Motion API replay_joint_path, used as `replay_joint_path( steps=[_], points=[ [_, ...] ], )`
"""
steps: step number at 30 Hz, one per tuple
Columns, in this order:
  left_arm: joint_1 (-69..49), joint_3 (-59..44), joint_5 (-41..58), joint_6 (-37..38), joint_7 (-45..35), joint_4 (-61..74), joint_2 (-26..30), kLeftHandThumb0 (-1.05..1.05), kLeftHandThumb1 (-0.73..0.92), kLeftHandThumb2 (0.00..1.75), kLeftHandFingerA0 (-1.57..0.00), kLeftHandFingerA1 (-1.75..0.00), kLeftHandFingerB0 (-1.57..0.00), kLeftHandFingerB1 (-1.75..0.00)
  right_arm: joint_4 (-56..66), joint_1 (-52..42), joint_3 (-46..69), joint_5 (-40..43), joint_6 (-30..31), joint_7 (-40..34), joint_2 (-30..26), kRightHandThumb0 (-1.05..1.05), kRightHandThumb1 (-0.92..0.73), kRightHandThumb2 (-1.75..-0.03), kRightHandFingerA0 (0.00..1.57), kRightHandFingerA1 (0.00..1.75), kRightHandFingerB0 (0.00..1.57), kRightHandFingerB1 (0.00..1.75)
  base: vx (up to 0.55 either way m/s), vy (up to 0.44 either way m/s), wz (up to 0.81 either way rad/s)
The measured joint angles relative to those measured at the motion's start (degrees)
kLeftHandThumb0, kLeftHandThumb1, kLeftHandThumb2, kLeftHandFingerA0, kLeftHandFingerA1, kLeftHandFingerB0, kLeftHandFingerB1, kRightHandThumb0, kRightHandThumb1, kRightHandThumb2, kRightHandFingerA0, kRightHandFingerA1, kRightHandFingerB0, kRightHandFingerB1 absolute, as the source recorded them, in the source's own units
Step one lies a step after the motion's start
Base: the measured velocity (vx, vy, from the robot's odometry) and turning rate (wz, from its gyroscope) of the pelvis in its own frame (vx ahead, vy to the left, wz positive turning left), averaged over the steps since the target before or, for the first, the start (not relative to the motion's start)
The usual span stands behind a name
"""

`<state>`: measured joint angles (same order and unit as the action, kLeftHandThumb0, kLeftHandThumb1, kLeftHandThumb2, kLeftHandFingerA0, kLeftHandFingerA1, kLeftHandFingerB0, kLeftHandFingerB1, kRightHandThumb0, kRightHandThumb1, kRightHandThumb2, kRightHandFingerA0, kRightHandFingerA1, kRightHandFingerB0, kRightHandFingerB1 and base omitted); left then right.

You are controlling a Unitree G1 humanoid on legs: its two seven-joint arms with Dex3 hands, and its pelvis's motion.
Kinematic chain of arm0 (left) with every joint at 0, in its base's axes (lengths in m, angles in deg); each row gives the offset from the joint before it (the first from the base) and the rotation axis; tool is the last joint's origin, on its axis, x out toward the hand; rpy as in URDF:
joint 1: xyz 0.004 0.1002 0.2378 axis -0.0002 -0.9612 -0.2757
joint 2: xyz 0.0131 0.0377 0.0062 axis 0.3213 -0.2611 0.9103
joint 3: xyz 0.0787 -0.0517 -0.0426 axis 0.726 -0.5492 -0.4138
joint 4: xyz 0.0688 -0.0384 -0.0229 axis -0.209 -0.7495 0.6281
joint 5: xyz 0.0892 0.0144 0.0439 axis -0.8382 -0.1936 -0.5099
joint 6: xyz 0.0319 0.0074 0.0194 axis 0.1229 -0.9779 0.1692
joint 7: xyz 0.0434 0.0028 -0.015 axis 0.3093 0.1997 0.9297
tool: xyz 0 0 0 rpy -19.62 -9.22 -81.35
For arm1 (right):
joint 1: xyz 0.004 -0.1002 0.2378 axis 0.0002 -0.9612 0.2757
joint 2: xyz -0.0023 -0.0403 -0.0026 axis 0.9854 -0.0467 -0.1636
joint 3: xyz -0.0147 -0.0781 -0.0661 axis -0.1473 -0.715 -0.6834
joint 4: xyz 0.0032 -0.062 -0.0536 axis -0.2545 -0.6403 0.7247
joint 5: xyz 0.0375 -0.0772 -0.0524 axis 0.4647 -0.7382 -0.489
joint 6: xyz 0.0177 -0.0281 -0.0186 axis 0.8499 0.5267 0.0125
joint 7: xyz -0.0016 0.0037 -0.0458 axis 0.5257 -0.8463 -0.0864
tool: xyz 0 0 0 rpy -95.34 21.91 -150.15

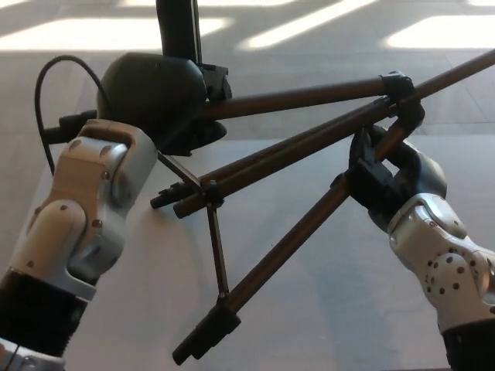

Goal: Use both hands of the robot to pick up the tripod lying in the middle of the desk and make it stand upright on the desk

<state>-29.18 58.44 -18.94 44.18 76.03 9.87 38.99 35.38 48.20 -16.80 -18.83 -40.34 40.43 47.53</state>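
- The right hand [387, 174] comes in from the lower right, its black fingers [370, 158] wrapped around one leg of the tripod [302, 147], just below a black clamp collar [398, 86].
- The left hand [155, 97] sits at the upper left, a dark rounded mass closed over another leg of the tripod, near its foot end; the individual fingers are hard to make out.
- A black cable [58, 85] loops out from behind the left wrist.
- The tripod is held between both hands, lifted off the desk [325, 309] and lying roughly sideways, its legs fanning toward the left.
- The leg in the right hand slants down to the lower left and ends in a black foot [205, 336] above the desk surface.
- A thin brace [216, 247] links that leg to another leg above it.
- A black column [178, 27] rises behind the left hand out of the top of the picture.
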Motion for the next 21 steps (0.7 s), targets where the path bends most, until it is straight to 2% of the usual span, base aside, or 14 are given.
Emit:
replay_joint_path(
  steps=[1,2,3,9,10,12,13,14,15,16,18,19,20,21],
  points=[
    [-0.72,-0.3,0.23,-0.09,0.38,0.49,-0.22,-0.05,0.49,0.65,-0.79,-1.75,-0.7,-1.5,0.0,0.14,-0.46,-0.49,0.25,0.16,-0.46,-0.27,-0.41,-1.2,1.3,1.49,1.01,1.28,0.0,0.0,0.0],
    [-1.49,-0.57,0.39,-0.09,0.81,0.85,-0.43,-0.05,0.49,0.65,-0.79,-1.75,-0.7,-1.5,0.0,0.29,-0.93,-1.01,0.55,0.28,-0.96,-0.27,-0.41,-1.2,1.3,1.49,1.01,1.28,0.0,0.0,0.0],
    [-2.46,-0.85,0.6,-0.09,1.36,1.23,-0.8,0.0,0.46,0.75,-0.83,-1.75,-0.62,-1.75,0.0,0.53,-1.55,-1.79,0.93,0.42,-1.62,-0.19,-0.45,-1.27,1.03,1.75,0.9,1.5,0.0,0.0,0.0],
    [-6.11,-1.83,1.46,-0.07,4.51,2.08,-2.15,0.01,0.42,0.85,-0.77,-1.75,-0.66,-1.67,-0.05,2.91,-5.25,-4.88,2.21,2.21,-5.19,-0.23,-0.38,-1.31,1.04,1.75,0.91,1.49,0.0,0.0,0.0],
    [-6.48,-2.06,1.55,-0.07,5.1,2.16,-2.23,0.06,0.32,1.02,-0.82,-1.75,-0.69,-1.73,-0.15,3.53,-5.89,-5.25,2.33,2.68,-5.77,-0.31,-0.42,-1.22,1.32,1.45,1.01,1.23,0.0,0.0,0.0],
    [-7.41,-2.87,1.83,-0.08,6.41,2.42,-2.66,0.04,0.31,1.09,-0.84,-1.75,-0.71,-1.75,-0.69,5.39,-7.31,-6.14,2.67,4.04,-7.2,-0.31,-0.41,-1.2,1.34,1.43,1.05,1.21,0.0,0.0,0.0],
    [-7.75,-3.17,1.96,-0.09,6.87,2.52,-2.88,0.06,0.28,1.09,-0.87,-1.75,-0.72,-1.75,-0.93,6.15,-7.76,-6.41,2.8,4.57,-7.71,-0.32,-0.42,-1.17,1.09,1.62,0.95,1.4,0.0,0.0,0.0],
    [-8.31,-3.74,2.22,-0.16,7.58,2.71,-3.5,0.12,0.28,1.03,-1.22,-1.43,-1.1,-1.37,-1.5,7.56,-8.85,-6.89,2.9,5.57,-8.63,-0.33,-0.5,-1.18,1.29,1.35,1.07,1.18,0.0,0.0,0.0],
    [-8.66,-4.11,2.39,-0.39,8.0,2.84,-3.82,0.13,0.27,1.04,-1.2,-1.4,-1.09,-1.34,-1.93,8.48,-9.74,-7.31,3.0,6.04,-9.19,-0.3,-0.49,-1.2,1.09,1.54,0.97,1.24,0.0,0.0,0.0],
    [-8.91,-4.47,2.57,-0.59,8.29,2.97,-4.04,0.07,0.29,1.06,-0.88,-1.75,-0.7,-1.75,-2.28,9.32,-10.6,-7.68,3.28,6.3,-9.74,-0.29,-0.55,-1.16,1.24,1.3,0.98,1.1,0.0,0.0,0.0],
    [-9.23,-4.97,2.87,-0.99,8.77,3.06,-4.29,0.08,0.29,1.07,-0.89,-1.75,-0.71,-1.75,-2.72,10.62,-12.05,-8.25,3.67,6.93,-10.64,-0.39,-0.56,-1.1,1.25,1.32,0.98,1.11,0.0,0.0,0.0],
    [-9.4,-5.29,3.02,-1.3,9.05,3.08,-4.45,0.08,0.29,1.08,-0.87,-1.75,-0.72,-1.75,-2.96,11.45,-12.91,-8.58,3.89,7.38,-11.19,-0.38,-0.64,-0.92,1.03,1.64,0.92,1.3,0.0,0.0,0.0],
    [-9.58,-5.62,3.21,-1.47,9.36,3.07,-4.62,0.07,0.35,0.99,-0.84,-1.75,-0.69,-1.75,-3.31,12.35,-13.89,-8.96,3.94,7.93,-11.85,-0.42,-0.57,-1.0,0.9,1.64,0.9,1.34,0.0,0.0,0.0],
    [-9.69,-5.8,3.36,-1.58,9.62,3.06,-4.72,0.14,0.3,0.98,-1.15,-1.36,-1.05,-1.3,-3.69,13.11,-14.64,-9.24,4.05,8.39,-12.35,-0.42,-0.55,-1.05,0.88,1.62,0.86,1.3,0.0,0.0,0.0]
  ],
)
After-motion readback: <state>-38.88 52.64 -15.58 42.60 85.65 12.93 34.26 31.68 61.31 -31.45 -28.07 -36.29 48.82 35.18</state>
